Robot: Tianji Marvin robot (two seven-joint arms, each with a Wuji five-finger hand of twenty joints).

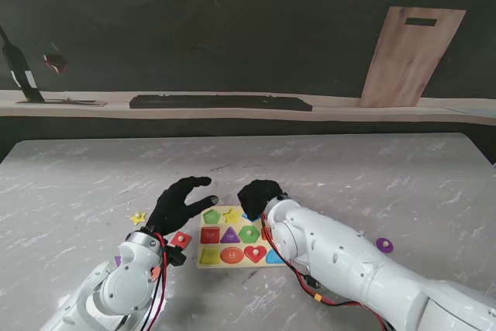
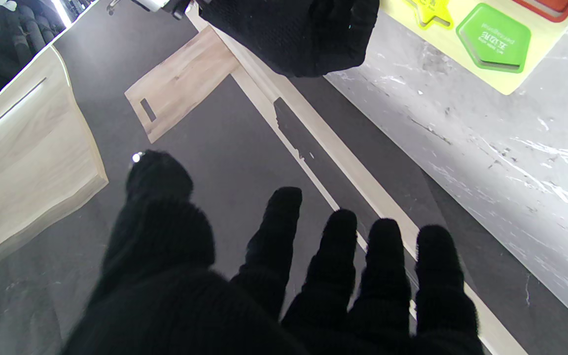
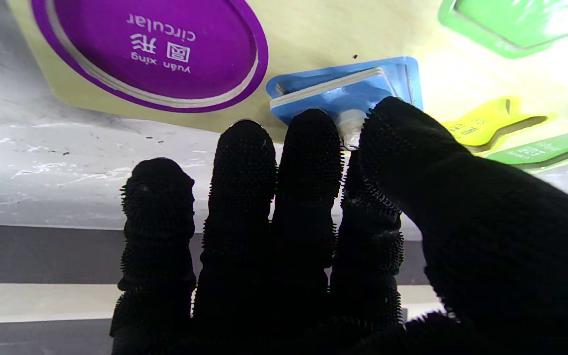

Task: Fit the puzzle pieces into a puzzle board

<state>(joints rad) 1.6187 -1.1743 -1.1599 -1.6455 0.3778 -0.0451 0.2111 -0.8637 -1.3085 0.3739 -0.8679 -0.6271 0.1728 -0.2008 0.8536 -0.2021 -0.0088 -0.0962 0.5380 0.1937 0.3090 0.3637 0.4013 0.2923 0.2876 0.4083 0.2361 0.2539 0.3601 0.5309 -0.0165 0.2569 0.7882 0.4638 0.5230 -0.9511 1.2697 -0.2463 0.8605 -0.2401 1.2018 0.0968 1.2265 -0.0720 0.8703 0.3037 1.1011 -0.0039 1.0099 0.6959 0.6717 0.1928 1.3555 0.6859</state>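
Right hand [image 3: 313, 236]: white knob of blue piece [image 3: 343, 93] is pinched, tilted in its recess.
Left hand [image 1: 177, 203]: fingers are spread, nothing is held.
Puzzle board [image 1: 203, 232]: yellow; long axis left-right.

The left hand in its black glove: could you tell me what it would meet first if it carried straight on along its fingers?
Probably nothing soon: the open left hand points past the yellow puzzle board, over bare grey marble table, towards the far wooden ledge. Depth is unclear.
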